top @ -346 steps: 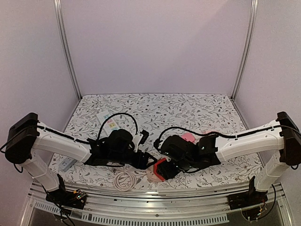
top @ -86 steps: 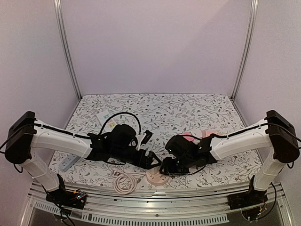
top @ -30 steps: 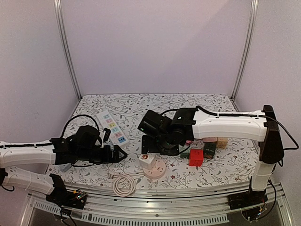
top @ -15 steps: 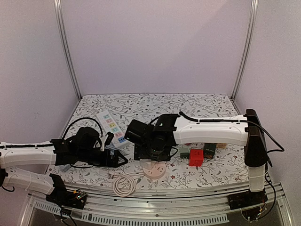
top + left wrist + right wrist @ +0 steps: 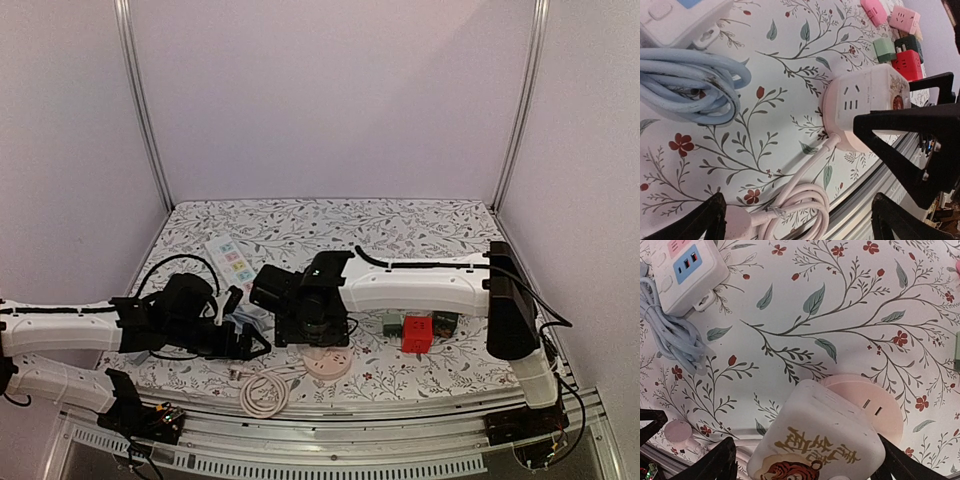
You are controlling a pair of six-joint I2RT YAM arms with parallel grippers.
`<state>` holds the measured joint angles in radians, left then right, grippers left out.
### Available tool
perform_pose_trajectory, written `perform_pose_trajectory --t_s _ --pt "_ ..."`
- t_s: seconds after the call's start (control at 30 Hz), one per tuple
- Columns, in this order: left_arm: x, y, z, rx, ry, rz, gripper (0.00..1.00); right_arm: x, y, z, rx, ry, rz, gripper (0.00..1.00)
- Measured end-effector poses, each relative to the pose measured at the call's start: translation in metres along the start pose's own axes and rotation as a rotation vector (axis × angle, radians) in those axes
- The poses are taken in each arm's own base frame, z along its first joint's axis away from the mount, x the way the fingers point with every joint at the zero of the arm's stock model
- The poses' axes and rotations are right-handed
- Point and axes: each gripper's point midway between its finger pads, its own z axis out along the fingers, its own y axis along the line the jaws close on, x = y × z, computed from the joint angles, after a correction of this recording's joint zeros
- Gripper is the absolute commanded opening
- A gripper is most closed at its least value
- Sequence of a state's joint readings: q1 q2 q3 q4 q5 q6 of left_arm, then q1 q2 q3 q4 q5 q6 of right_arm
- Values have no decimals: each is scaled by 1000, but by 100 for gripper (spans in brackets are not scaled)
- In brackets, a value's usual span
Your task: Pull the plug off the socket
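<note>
Now the step in hand is the grasp. The white cube plug (image 5: 820,437), with its tiger print, sits in the lower middle of the right wrist view, seated on the round pink socket (image 5: 875,402), whose rim shows just up and right of it. The right gripper (image 5: 806,452) hangs over the plug with its jaws apart, one black finger at each lower corner of that frame and the cube between them. Whether either finger touches the cube I cannot tell.

The left gripper (image 5: 798,207) is also spread wide and holds nothing. It is low at the left of the overhead view, near the socket's pink cord (image 5: 805,165) and short of the socket itself.

To do this well, I would centre the right jaws on two opposite flat faces of the cube rather than its rounded corners. They should come down far enough to grip the body and not just the top edge, stop short of the pink base, and then close firmly.

The socket looks light and loose on the cloth, so it will probably lift with the plug. The left gripper should therefore pin the base or its rim first. The pull should then go straight along the pins, away from the socket face, without rocking. The pale blue cable coil (image 5: 690,80) and white power strip (image 5: 682,270), in the upper left of both wrist views, lie apart from the work.
</note>
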<state>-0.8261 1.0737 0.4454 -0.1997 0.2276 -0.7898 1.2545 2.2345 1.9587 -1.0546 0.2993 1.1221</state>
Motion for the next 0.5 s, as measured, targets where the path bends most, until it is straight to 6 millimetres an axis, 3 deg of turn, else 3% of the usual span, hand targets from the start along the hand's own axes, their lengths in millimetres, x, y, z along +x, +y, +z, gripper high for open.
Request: perform_pose_trajectory --t_s 0.23,0.5 --pt "0 1 0 1 1 -5 100 5 -3 16 38 10 -34 76" --pt "3 5 2 -16 13 -14 100 1 -5 17 51 -10 -121 59"
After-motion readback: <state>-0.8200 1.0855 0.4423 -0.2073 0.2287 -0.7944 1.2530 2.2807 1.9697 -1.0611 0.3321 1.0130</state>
